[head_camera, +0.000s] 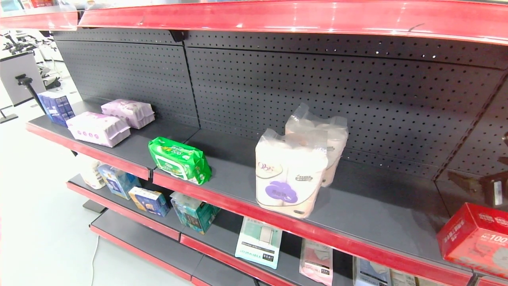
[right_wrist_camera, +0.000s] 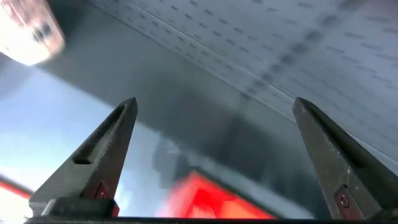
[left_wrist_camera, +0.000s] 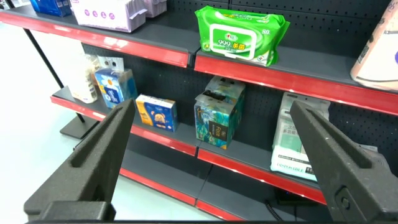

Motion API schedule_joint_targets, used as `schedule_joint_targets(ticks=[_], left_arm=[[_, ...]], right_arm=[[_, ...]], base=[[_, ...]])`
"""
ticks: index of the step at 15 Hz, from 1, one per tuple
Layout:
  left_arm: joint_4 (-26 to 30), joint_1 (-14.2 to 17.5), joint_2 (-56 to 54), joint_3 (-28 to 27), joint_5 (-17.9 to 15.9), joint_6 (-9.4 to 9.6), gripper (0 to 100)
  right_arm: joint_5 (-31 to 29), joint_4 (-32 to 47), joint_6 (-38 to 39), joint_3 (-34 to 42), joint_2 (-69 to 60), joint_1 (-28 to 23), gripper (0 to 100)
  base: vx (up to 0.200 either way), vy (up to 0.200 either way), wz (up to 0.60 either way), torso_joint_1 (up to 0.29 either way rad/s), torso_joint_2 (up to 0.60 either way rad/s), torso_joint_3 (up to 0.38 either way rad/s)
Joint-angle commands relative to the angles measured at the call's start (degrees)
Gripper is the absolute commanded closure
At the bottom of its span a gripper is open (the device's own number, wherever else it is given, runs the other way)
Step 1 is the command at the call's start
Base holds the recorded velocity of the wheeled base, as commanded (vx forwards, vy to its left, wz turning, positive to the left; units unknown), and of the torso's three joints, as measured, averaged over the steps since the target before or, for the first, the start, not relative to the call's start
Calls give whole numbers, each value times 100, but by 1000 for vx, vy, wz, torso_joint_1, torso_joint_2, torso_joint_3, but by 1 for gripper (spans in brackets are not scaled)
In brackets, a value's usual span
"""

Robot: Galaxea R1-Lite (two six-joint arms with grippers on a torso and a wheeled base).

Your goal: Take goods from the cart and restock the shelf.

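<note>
A grey shelf with a red front edge (head_camera: 234,201) runs across the head view. On it stand two white toilet-roll packs, one in front (head_camera: 289,176) and one behind (head_camera: 322,133). A green wipes pack (head_camera: 179,159) lies to their left, also in the left wrist view (left_wrist_camera: 241,32). A red box (head_camera: 474,237) sits at the far right. My left gripper (left_wrist_camera: 211,106) is open and holds nothing, facing the lower shelves. My right gripper (right_wrist_camera: 214,102) is open and holds nothing, above the blurred red box (right_wrist_camera: 211,199) near the pegboard back.
Two pale purple tissue packs (head_camera: 98,128) and a blue box (head_camera: 57,107) lie at the shelf's left end. The lower shelf (left_wrist_camera: 186,146) holds small boxes, a teal box (left_wrist_camera: 217,115) and hanging packets. Free room lies between the toilet rolls and the red box.
</note>
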Motion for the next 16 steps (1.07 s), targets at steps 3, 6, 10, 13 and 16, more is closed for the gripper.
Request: schedule_joint_targets(ticks=[3, 6, 10, 13, 16], left_arm=[[-2, -6, 7, 0, 11, 0, 0], [-2, 3, 7, 0, 2, 0, 0], [-2, 3, 15, 0, 2, 0, 0], [-2, -6, 7, 0, 11, 0, 0], [-2, 3, 7, 0, 2, 0, 0]], right_arm=[[-271, 1115, 171, 772, -2753, -123, 0], [-332, 1159, 1665, 1537, -3878, 378, 0], [-930, 1396, 1384, 2855, -6391, 1161, 0], [-1193, 1924, 1164, 2837, -6778, 1257, 0], [-1150, 2179, 1208, 2829, -6840, 1398, 0]], base=[[0, 0, 0, 0, 0, 0], [0, 0, 0, 0, 0, 0], [0, 0, 0, 0, 0, 0], [0, 0, 0, 0, 0, 0], [0, 0, 0, 0, 0, 0]])
